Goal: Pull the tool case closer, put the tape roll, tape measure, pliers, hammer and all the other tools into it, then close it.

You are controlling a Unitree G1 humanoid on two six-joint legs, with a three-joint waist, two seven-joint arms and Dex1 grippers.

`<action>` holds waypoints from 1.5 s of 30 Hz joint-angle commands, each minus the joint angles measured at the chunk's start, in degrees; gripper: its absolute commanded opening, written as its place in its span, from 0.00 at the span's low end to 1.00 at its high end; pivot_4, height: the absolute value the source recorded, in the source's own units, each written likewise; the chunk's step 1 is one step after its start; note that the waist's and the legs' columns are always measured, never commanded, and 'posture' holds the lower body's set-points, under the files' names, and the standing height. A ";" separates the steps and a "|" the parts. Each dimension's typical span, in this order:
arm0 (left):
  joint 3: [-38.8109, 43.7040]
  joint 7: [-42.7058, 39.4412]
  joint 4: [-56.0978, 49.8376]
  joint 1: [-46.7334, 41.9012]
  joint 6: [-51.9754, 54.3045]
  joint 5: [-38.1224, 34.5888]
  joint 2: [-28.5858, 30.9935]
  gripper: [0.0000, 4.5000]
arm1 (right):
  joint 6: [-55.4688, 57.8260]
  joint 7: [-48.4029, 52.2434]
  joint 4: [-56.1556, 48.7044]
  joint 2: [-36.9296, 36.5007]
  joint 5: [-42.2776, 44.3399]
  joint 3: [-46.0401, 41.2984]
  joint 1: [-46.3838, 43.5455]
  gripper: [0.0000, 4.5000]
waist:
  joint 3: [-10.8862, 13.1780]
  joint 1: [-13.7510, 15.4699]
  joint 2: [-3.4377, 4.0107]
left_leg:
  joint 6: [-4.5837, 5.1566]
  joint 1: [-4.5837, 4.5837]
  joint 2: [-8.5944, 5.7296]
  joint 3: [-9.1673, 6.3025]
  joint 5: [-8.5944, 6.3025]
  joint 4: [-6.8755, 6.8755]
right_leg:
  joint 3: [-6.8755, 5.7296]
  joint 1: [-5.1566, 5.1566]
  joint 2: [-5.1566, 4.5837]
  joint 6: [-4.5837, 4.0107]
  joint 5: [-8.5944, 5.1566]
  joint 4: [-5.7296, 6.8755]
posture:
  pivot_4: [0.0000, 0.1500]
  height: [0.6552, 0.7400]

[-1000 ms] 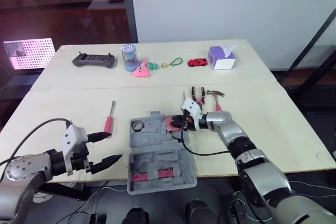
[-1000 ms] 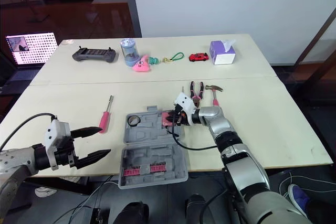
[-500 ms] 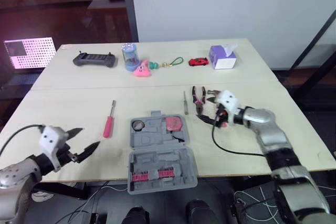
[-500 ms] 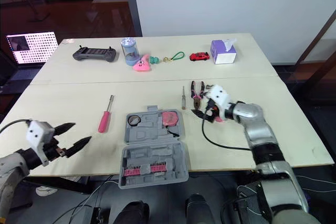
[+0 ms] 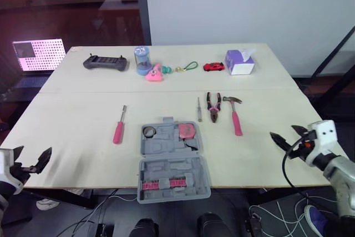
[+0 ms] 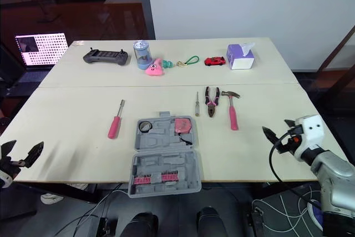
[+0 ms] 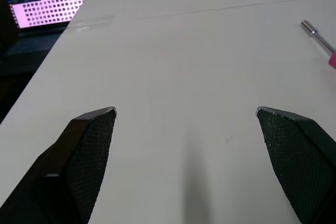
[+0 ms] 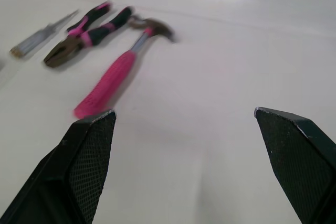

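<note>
1. Pale tabletop (image 5: 77, 109) of two boards joined along a seam, with a white wall and dark glass behind it; a laptop (image 5: 39, 55) with a lit pink screen sits past the far-left corner.
2. Near the middle of the near edge, the grey tool case (image 5: 173, 159) lies open and flat. Its handle side faces far, and a row of pink bits (image 5: 161, 184) sits in the near half.
3. In the far half of the case, the dark tape roll (image 5: 148, 132) sits in the left corner and the pink tape measure (image 5: 187, 131) on the right.
4. Left of the case and apart from it, the pink-handled screwdriver (image 5: 118, 129) lies on the bare table.
5. Just beyond the case's far-right corner, three tools lie side by side: the slim screwdriver (image 5: 199, 108), the pliers (image 5: 213, 105) and the hammer (image 5: 235, 119), which is farthest right.
6. Along the far board, from left to right, stand a game controller (image 5: 104, 63), a blue cup (image 5: 142, 59), a pink toy (image 5: 154, 72), a green loop (image 5: 188, 66), a red toy car (image 5: 213, 66) and a tissue box (image 5: 239, 62).
7. By the near-left corner, the left gripper (image 5: 30, 156) has its fingers spread wide and empty, well apart from the pink-handled screwdriver.
8. At the near-right edge, the right gripper (image 5: 284, 133) also has its fingers apart and holds nothing. The hammer is the closest tool to it, and there is bare table between them.
</note>
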 commanded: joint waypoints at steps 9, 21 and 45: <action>-6.03 -11.32 -8.20 -2.96 1.91 -3.93 2.60 1.00 | 5.49 0.63 -10.10 -2.19 4.88 3.32 -1.36 0.99 | 0.00 0.04 0.01 | -0.01 -0.01 0.00 -0.01 0.00 0.00 | 0.00 0.00 -0.01 0.00 0.00 0.00 | 1.00 1.00; -26.38 -27.09 -31.87 -8.84 11.87 -4.11 13.96 1.00 | 13.45 -4.03 -28.39 -3.08 -0.99 19.36 -1.22 0.99 | 0.02 0.11 0.02 | -0.01 -0.08 0.01 -0.03 0.00 0.01 | -0.02 -0.01 0.00 0.00 0.00 -0.04 | 1.00 1.00; -23.40 -18.31 -44.40 -5.30 22.22 -7.81 12.30 1.00 | 22.20 -21.85 -13.47 14.55 -8.65 29.31 -19.78 0.99 | 0.03 -0.01 0.05 | 0.00 -0.14 0.01 -0.03 0.00 -0.01 | 0.02 -0.18 0.02 -0.01 0.00 0.02 | 1.00 1.00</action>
